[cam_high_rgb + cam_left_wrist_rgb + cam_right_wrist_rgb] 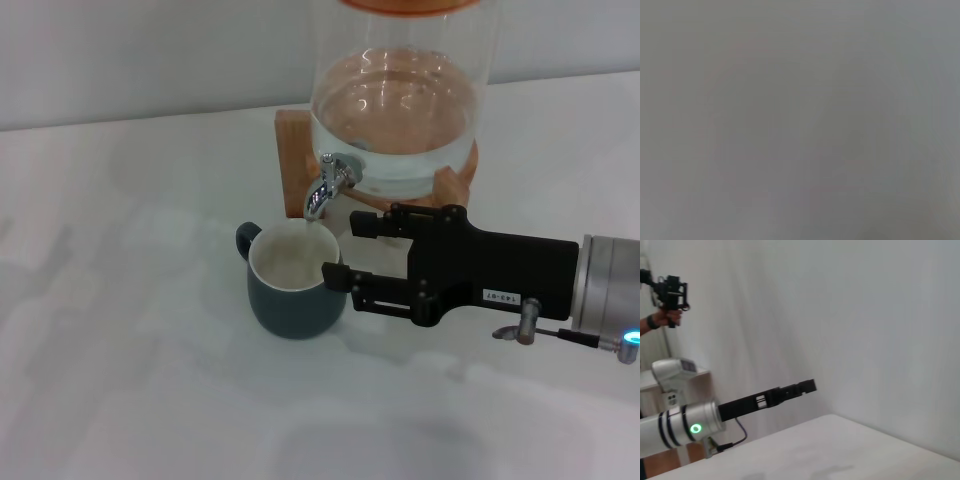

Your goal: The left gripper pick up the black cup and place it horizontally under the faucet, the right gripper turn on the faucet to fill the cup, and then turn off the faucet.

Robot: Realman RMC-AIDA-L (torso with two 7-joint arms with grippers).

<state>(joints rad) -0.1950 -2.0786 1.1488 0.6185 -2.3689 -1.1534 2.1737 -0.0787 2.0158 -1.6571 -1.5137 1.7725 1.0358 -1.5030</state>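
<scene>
The black cup [293, 290] stands upright on the white table, its cream inside directly under the spout of the chrome faucet [328, 185]. My right gripper [350, 250] is open, above the cup's rim at its right side. Its upper finger [375, 222] reaches just below and right of the faucet and its lower finger [340, 278] is above the cup's rim. It holds nothing. My left gripper [807, 386] shows only in the right wrist view, held out above the table, away from the cup. The left wrist view is plain grey.
The clear glass dispenser [395, 120] holds water and sits on a wooden stand [293, 150] behind the cup. The white table [120, 350] spreads out left of and in front of the cup. A person's hand with a black device [667, 295] shows far off.
</scene>
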